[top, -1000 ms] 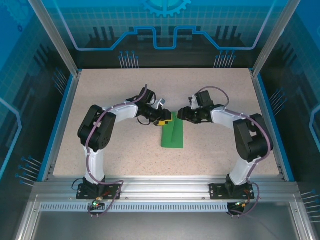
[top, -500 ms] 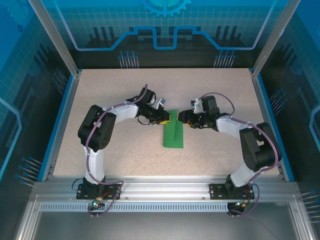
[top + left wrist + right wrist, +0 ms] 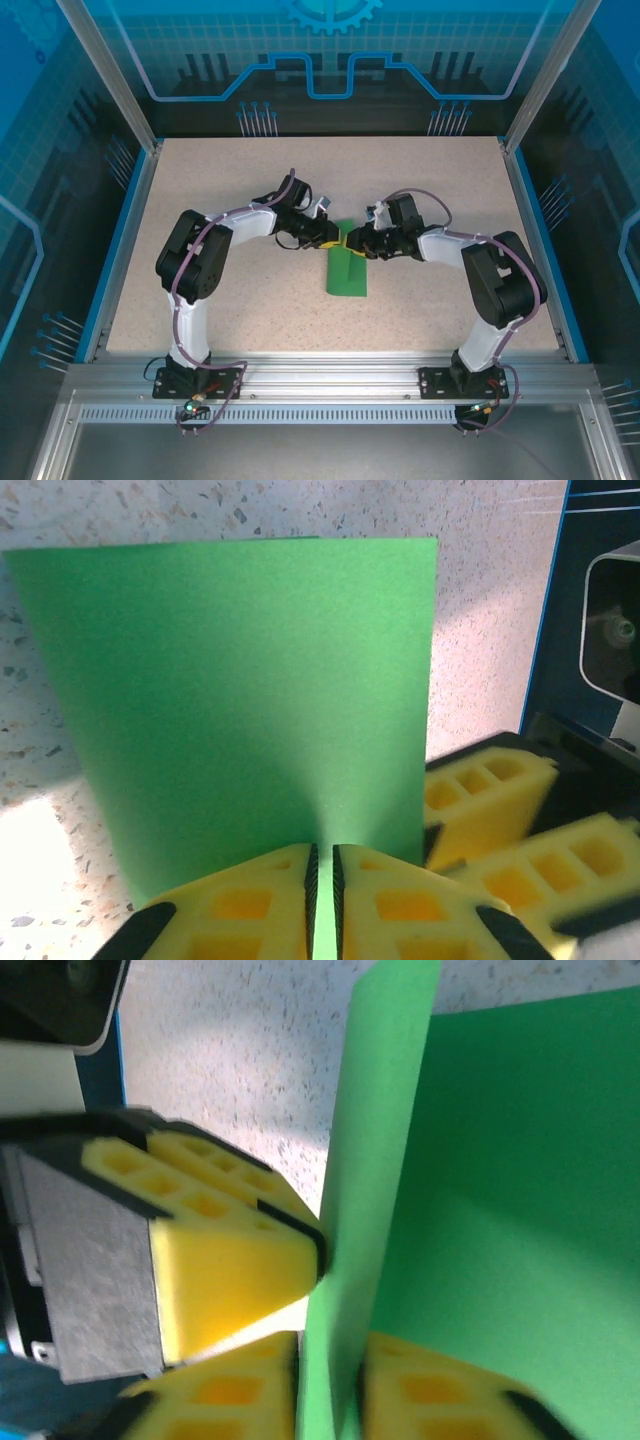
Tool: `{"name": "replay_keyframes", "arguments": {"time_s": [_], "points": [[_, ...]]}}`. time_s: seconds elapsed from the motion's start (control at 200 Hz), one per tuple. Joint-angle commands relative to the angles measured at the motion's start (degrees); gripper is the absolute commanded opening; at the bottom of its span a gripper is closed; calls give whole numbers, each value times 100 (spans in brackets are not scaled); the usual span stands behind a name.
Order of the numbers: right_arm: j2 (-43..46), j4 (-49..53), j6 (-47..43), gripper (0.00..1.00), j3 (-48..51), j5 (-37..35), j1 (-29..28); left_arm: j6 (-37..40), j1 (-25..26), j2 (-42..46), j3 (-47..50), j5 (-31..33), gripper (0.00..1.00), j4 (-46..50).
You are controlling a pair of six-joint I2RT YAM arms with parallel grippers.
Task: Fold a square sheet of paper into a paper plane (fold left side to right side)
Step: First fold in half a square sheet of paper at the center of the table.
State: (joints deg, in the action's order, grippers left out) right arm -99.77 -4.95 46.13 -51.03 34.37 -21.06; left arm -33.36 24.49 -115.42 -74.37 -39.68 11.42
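The square sheet of paper (image 3: 347, 270) is green and lies mid-table as a folded narrow strip with a raised flap along its middle. My left gripper (image 3: 332, 240) meets my right gripper (image 3: 353, 245) at the strip's far end. In the left wrist view the left gripper (image 3: 322, 858) is shut on the paper (image 3: 240, 670), whose face shows between the pads. In the right wrist view the right gripper (image 3: 330, 1365) is shut on the upright flap (image 3: 375, 1140). The left gripper's yellow finger (image 3: 225, 1255) touches that flap from the side.
Speckled beige table (image 3: 220, 200) with a blue rim (image 3: 118, 240) and metal frame posts round it. The right gripper's yellow fingers (image 3: 495, 800) sit close beside the left gripper's jaws. Bare table lies on both sides of the strip.
The right gripper has moved left onto the strip's far end and shut on the raised flap. The left gripper has also shut on the paper and stayed in place.
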Motion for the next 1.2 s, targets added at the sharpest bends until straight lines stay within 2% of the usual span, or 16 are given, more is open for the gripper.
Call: {"name": "replay_keyframes", "arguments": {"time_s": [0.0, 0.03, 0.21, 0.305, 0.545, 0.975, 1.19], "points": [[-82, 513, -289, 4, -233, -206, -56, 36, 12, 248, 155, 166, 21, -12], [-94, 657, -382, 0, -268, -293, -54, 84, 14, 347, 176, 255, 23, 41], [-215, 1233, -665, 0, -397, -745, -12, 462, 10, 938, 291, 997, 41, 682], [-285, 1369, -766, 2, -456, -885, -8, 625, 14, 1014, 331, 1257, 45, 1036], [-372, 1475, -840, 4, -479, -1087, -16, 636, 212, 652, 319, 1289, 51, 1120], [-387, 1515, -878, 7, -428, -1287, -13, 454, 468, -28, -119, 1554, 50, 1302], [-139, 1555, -932, 20, -360, -1565, 4, 420, 536, -202, -185, 1690, 48, 1414]]}}
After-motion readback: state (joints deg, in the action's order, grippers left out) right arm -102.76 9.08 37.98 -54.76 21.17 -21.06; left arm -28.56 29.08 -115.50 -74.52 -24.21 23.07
